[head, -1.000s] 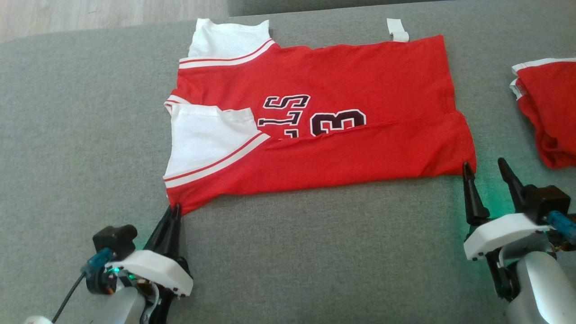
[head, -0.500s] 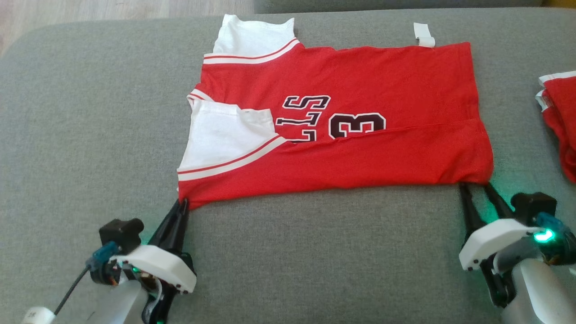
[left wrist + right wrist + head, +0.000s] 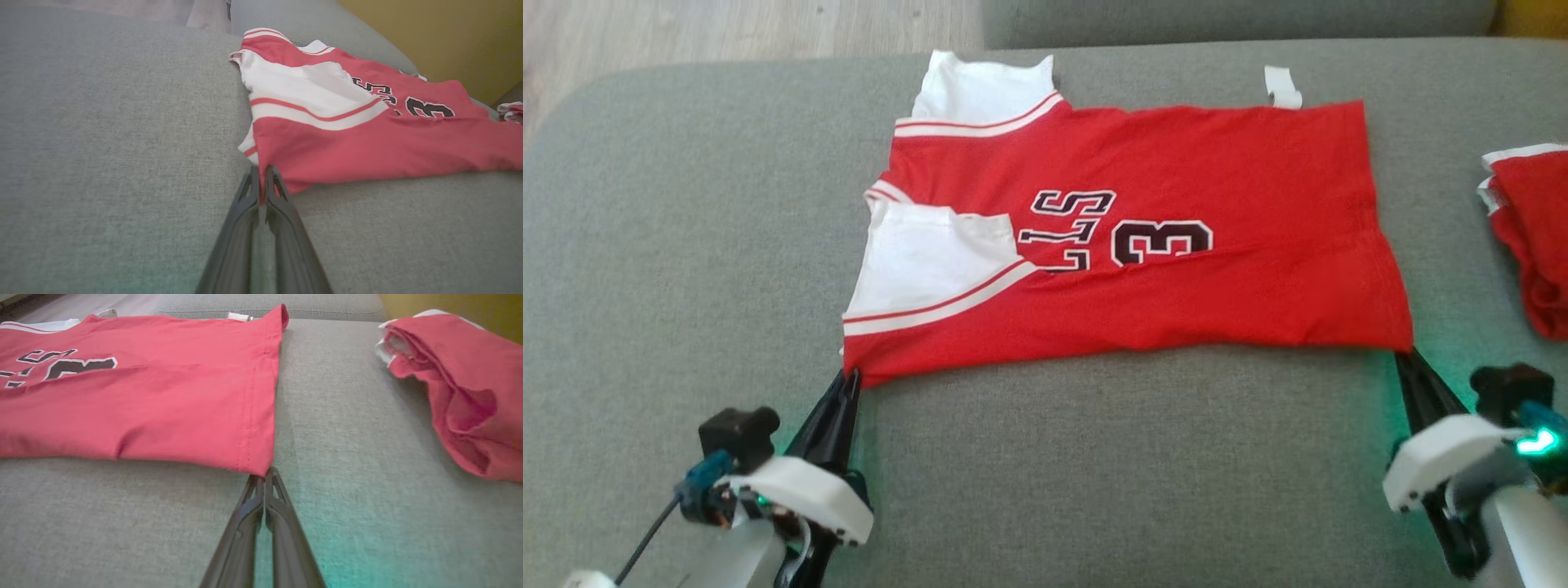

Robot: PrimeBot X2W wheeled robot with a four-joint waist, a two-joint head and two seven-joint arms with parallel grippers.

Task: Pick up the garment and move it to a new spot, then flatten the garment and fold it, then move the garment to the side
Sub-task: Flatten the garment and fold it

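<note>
1. Garment (image 3: 1176, 302): a red jersey with white sleeves and dark lettering. It lies spread at the centre of the grey cushion (image 3: 1094, 457), collar end towards 9 o'clock and hem towards 3 o'clock. The near long edge is already turned over the print.
2. Handling: the knit looks thin, light and limp. It will probably sag between two holds and drag on the rough upholstery rather than slide. It is not fragile, though the folded layers may part when lifted.
3. Where to hold: the two near corners, at 7 and 4 o'clock, pinching both layers together. Even tension between them should keep the fold line straight.
4. Left hand (image 3: 849, 380): at 7 o'clock, fingers pressed together with red cloth of the near collar-end corner caught between the tips.
5. Right hand (image 3: 1409, 363): at 4 o'clock, fingers fully together and tips touching the near hem corner. Whether cloth is caught between them cannot be told.
6. Second red garment (image 3: 1531, 245): bundled at 3 o'clock, well apart from the hem.
</note>
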